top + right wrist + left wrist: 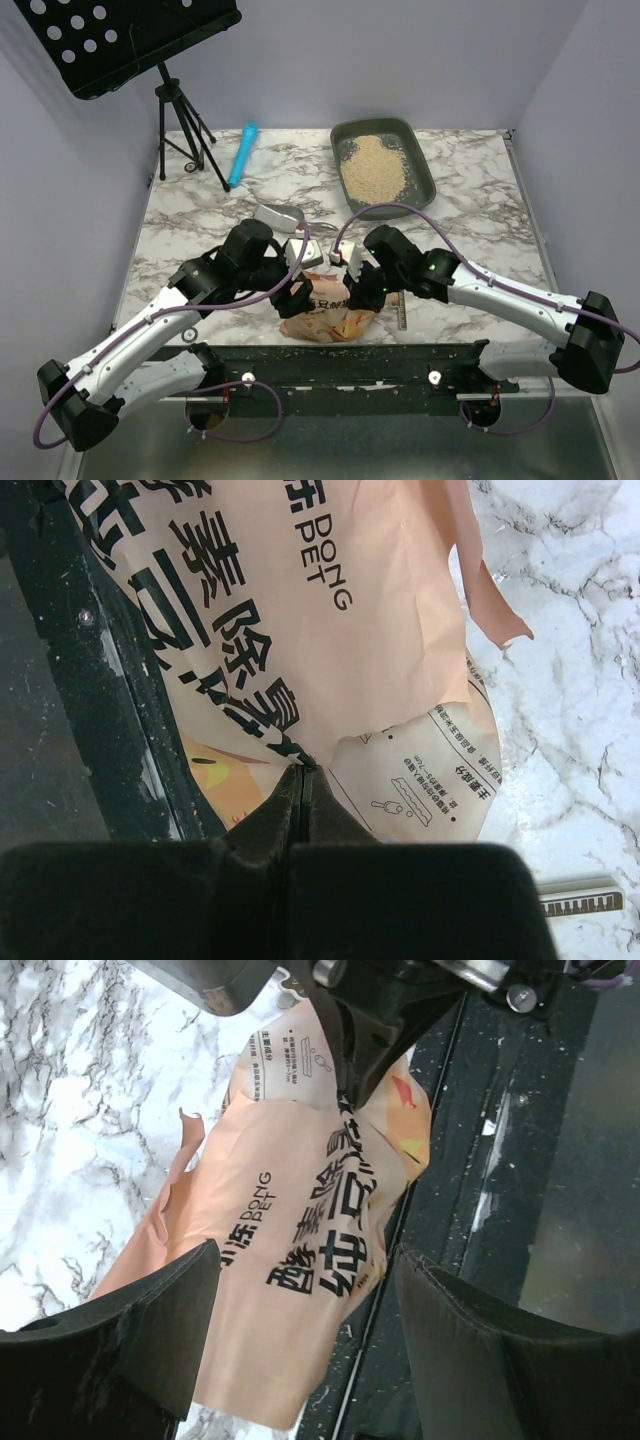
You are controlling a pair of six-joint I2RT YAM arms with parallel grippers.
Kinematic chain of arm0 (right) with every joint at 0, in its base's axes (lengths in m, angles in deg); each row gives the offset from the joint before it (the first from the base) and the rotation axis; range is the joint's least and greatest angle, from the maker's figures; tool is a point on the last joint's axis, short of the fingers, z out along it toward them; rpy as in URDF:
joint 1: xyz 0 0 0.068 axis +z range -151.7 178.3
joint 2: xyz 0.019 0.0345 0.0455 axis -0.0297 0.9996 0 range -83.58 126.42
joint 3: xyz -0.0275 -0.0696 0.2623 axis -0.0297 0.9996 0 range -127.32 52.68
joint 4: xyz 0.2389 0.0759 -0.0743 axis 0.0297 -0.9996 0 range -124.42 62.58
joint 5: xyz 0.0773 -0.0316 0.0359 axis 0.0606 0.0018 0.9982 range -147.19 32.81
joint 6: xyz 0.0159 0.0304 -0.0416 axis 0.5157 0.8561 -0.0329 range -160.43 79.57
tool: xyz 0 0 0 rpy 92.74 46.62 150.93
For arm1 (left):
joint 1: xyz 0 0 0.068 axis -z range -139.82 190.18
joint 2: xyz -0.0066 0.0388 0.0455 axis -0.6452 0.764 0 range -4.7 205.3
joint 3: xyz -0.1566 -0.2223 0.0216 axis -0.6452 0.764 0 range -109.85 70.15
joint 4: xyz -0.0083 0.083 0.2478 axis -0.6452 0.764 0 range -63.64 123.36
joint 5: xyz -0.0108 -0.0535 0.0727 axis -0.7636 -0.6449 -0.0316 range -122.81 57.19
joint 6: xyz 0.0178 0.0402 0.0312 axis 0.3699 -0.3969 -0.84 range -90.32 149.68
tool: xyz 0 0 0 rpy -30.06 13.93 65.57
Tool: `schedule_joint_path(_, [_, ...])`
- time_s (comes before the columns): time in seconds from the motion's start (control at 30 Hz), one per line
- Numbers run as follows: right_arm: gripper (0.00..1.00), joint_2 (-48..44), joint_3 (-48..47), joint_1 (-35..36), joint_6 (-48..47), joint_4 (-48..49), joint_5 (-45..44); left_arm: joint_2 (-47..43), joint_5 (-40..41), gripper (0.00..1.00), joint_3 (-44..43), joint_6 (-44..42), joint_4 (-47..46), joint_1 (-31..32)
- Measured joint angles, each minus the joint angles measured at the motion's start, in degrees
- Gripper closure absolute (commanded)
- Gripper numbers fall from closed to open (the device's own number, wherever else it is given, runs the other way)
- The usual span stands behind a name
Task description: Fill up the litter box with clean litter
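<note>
Your R gripper (303, 775) pinched tight on orange bag (340, 630) at table (200, 225) near edge, your L gripper (305, 1260) spread wide w/ bag between fingers, litter box (412, 138) far back right, clean litter (372, 165) heaped inside.

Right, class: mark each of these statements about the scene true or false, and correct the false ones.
1. The litter lies piled in the box. True.
2. The right gripper is shut on the bag. True.
3. The left gripper is shut on the bag. False: its fingers stand apart, one on either side of the bag.
4. The bag lies at the far edge of the table, against the box. False: it lies at the near edge, well apart from the box.
5. The blue tube lies in the box. False: it lies on the table, left of the box.
</note>
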Motion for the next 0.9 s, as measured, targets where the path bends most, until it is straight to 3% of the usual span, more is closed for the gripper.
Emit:
schedule_joint_path(0.57, [1.00,-1.79,0.63,-0.17,1.57,0.61,-0.13,6.60,0.52,0.21,5.03,-1.70,-6.21,2.62])
schedule_joint_path(0.63, [1.00,-2.36,1.01,-0.37,2.03,0.70,-0.13,7.65,0.35,0.30,4.72,-1.70,-7.21,2.69])
schedule_joint_path(0.77, [1.00,-3.32,1.88,-0.87,2.95,0.79,-0.46,9.55,0.24,0.57,4.26,-1.66,-8.79,2.78])
schedule_joint_path(0.9, [1.00,-4.24,2.69,-1.29,3.91,0.79,-1.11,11.34,-0.63,1.00,3.63,-1.42,-9.42,2.84])
